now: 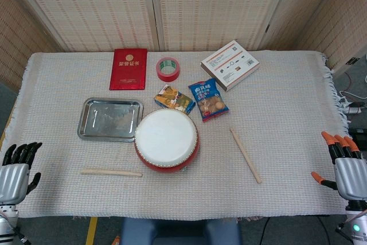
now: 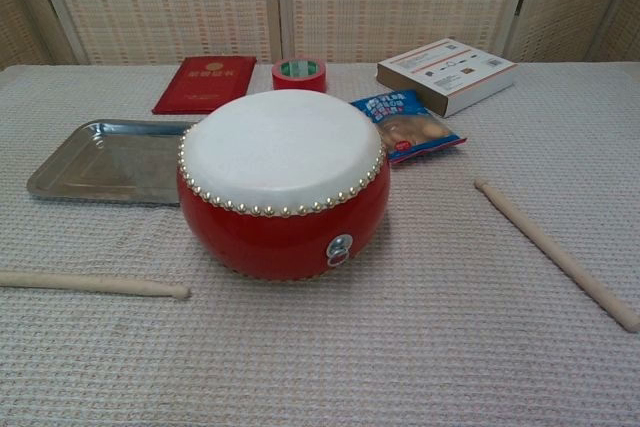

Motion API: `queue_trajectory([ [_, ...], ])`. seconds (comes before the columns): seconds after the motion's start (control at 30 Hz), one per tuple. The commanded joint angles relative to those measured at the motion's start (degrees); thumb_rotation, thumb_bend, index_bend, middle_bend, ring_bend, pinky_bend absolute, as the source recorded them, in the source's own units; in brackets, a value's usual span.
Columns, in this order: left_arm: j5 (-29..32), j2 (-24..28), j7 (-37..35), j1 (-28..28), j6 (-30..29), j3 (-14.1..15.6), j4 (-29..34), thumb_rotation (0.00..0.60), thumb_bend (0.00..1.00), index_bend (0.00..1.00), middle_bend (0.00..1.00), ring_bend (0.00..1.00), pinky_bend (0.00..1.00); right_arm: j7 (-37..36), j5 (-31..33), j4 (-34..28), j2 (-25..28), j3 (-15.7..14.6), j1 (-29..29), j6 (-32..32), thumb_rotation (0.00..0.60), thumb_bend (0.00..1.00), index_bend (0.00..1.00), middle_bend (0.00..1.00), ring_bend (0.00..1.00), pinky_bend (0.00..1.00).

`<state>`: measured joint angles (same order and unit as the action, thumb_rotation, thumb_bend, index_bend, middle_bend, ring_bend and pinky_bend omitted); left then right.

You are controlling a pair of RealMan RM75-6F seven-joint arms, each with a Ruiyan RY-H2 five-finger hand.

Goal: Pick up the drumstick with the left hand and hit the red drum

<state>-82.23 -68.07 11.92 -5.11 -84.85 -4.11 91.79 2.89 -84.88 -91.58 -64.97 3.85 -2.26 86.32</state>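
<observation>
The red drum [image 1: 167,140] [image 2: 284,181] with a white skin stands at the table's middle. One wooden drumstick [image 1: 111,172] [image 2: 92,284] lies flat to the drum's left, near the front edge. A second drumstick [image 1: 245,155] [image 2: 556,251] lies slanted to the drum's right. My left hand [image 1: 17,170], with black fingers, hangs open at the table's left front corner, well apart from the left drumstick. My right hand [image 1: 343,163], with orange fingertips, is open over the table's right front corner. Neither hand shows in the chest view.
A steel tray [image 1: 110,119] [image 2: 110,160] sits left of the drum. Behind lie a red booklet [image 1: 128,69], a red tape roll [image 1: 168,68], two snack packets [image 1: 208,99] [image 1: 174,98] and a white box [image 1: 229,64]. A woven cloth covers the table.
</observation>
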Motion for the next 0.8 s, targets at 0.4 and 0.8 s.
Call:
queue_trajectory([
  [0.4,-3.36,0.8,-4.27,-1.24,0.45,0.65,1.71,0.6,0.3,0.24,0.15,0.13,0.07,-0.95,-2.24,0.44,0.4,-0.01,1.61,4.24,0.6,0.09,0.02,0.13,0.0,0.1],
  [0.8,-5.41,-0.69,-8.41,-8.75,11.97,1.47,5.06,0.6,0.36,0.38,0.19,0.16,0.08,-2.52,-3.32,1.11,0.79,0.07,2.02,5.45,0.6,0.09,0.02,0.13,0.0,0.1],
])
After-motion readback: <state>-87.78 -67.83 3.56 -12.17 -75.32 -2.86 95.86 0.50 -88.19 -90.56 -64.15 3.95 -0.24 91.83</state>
